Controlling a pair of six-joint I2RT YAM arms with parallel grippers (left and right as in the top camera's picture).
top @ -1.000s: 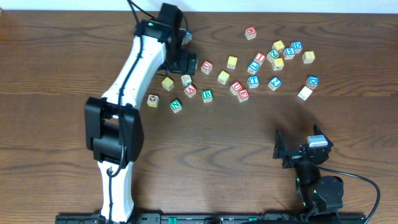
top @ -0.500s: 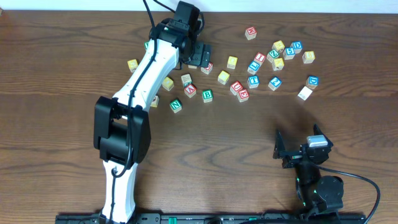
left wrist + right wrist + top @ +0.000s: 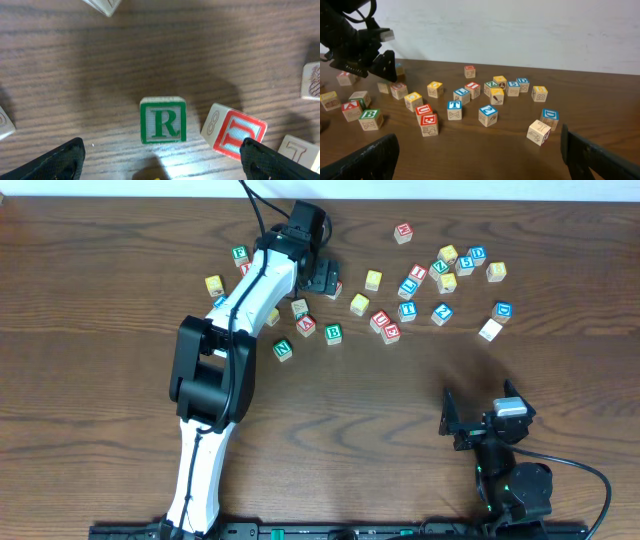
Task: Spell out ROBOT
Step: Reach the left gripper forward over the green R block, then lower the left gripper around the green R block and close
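Left arm (image 3: 250, 295): over the last second it has swung right across the back of the scatter, uncovering the cubes on the far left
Left gripper (image 3: 162, 156): jaws spread wide, nothing in them
R cube (image 3: 163, 121): flat on the table (image 3: 360, 410), letter up, framed between the 2 fingertips in the left wrist view; from overhead the gripper hides it
Neighbour: a red-lettered cube (image 3: 235, 134) sits just beside the R on its right with a narrow gap, close enough to get in a finger's way, I'd say
Right gripper (image 3: 479, 160): parked at the near edge, jaws wide, empty, hasn't stirred
B cube (image 3: 333, 333): loose in the scatter
T cube (image 3: 407, 310): the same, further right
Yellow-faced cubes (image 3: 373, 279): several lie about; I can't read which 2 are the O's
Meaning: to me the R looks lined up for the first pick; 0 of 5 letters set in a row yet
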